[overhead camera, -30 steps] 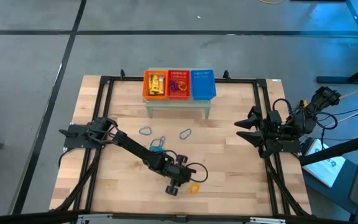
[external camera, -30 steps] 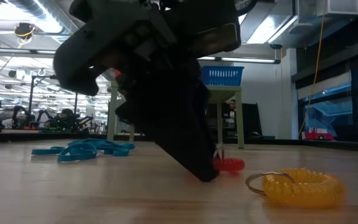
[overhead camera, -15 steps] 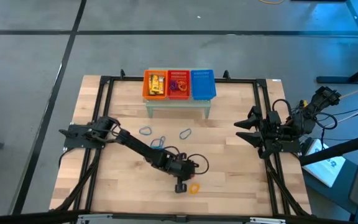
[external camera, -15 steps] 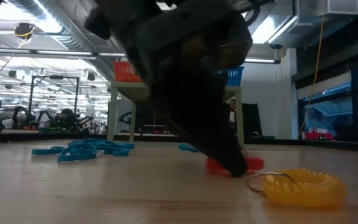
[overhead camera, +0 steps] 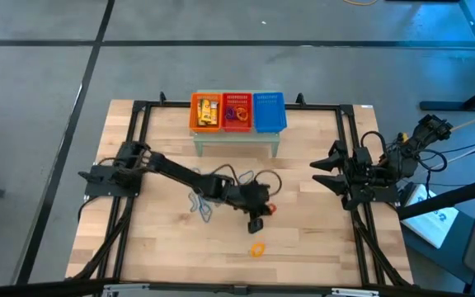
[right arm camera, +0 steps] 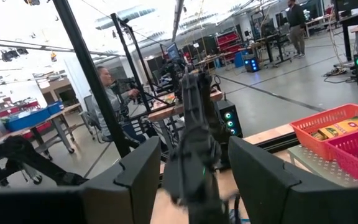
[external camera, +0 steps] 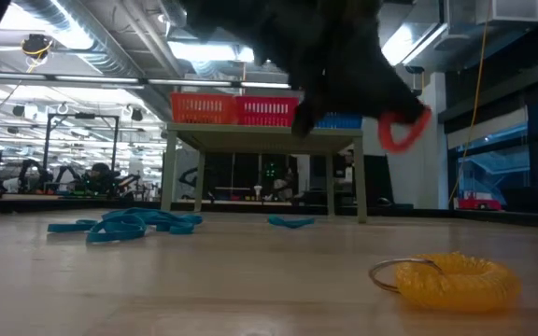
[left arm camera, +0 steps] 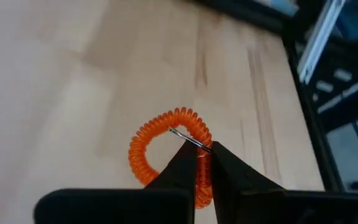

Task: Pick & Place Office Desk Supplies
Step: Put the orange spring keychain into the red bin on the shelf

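Observation:
My left gripper (overhead camera: 259,217) is over the middle of the table, shut on an orange-red coil loop (left arm camera: 157,134) that shows in the low view as a red loop (external camera: 402,132) high above the wood. A yellow coil loop (overhead camera: 257,248) with a metal ring lies flat nearer the near edge (external camera: 458,280). Blue loops (external camera: 124,224) lie on the wood left of the arm (overhead camera: 200,206), and one more blue loop (external camera: 290,221) lies farther back. My right gripper (right arm camera: 194,186) waits open at the table's right edge (overhead camera: 322,175). My left gripper pinches the coil loop between its two fingertips (left arm camera: 185,163) at one stretch of the coil beside its small metal ring (left arm camera: 205,138). The fingers come from above, slanting down. The loop is lifted clear of the table and stands out beyond the fingertips.
A small pale stand at the far side carries an orange basket (overhead camera: 206,111) with yellow blocks, a red basket (overhead camera: 237,111) with loops and a blue basket (overhead camera: 270,111). A black frame (overhead camera: 138,148) runs around the work area. Bare wood (overhead camera: 320,239) lies at the near right.
My left gripper went from the table top near the near edge up and toward the far right, taking hold of the orange-red loop on the way. The loop, lying on the wood beside the yellow one a second ago, is now lifted clear.

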